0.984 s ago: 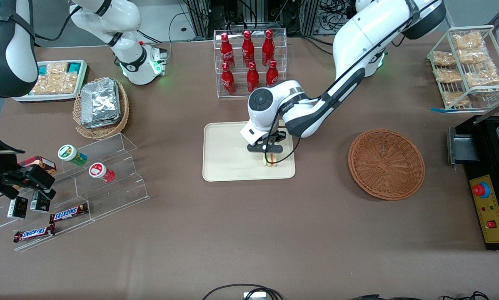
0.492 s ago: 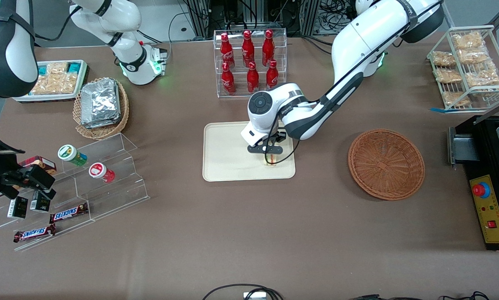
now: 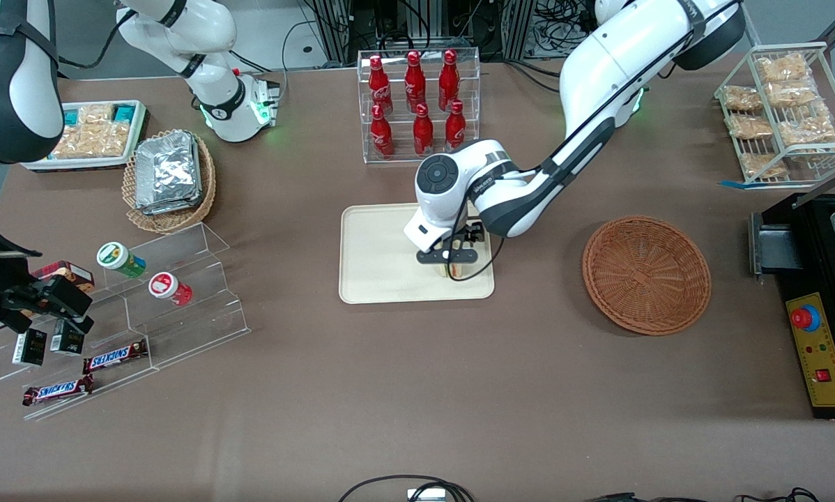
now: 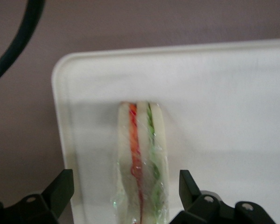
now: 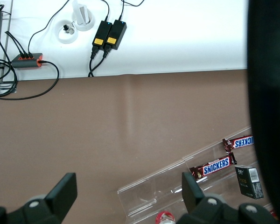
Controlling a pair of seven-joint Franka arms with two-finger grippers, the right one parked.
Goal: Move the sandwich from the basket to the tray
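Observation:
The sandwich [image 4: 142,163], a clear-wrapped wedge with red and green filling lines, stands on edge on the cream tray [image 4: 224,93], close to one of its short rims. My gripper [image 4: 125,189] is open, with one black fingertip [image 4: 60,186] on each side of the wedge and a clear gap to both. In the front view the gripper [image 3: 452,259] is low over the tray [image 3: 379,279], at its end nearer the working arm, and hides most of the sandwich [image 3: 447,270]. The reddish-brown basket [image 3: 646,274] sits empty, toward the working arm's end.
A clear rack of red bottles [image 3: 417,104] stands just past the tray, farther from the front camera. A tan basket of foil packets [image 3: 170,180] and acrylic steps with candy bars [image 3: 146,307] lie toward the parked arm's end. A wire snack rack [image 3: 780,111] and a black control box [image 3: 818,348] lie toward the working arm's.
The gripper held the sandwich over the tray and has now opened. The sandwich stays on the tray, free of the fingers.

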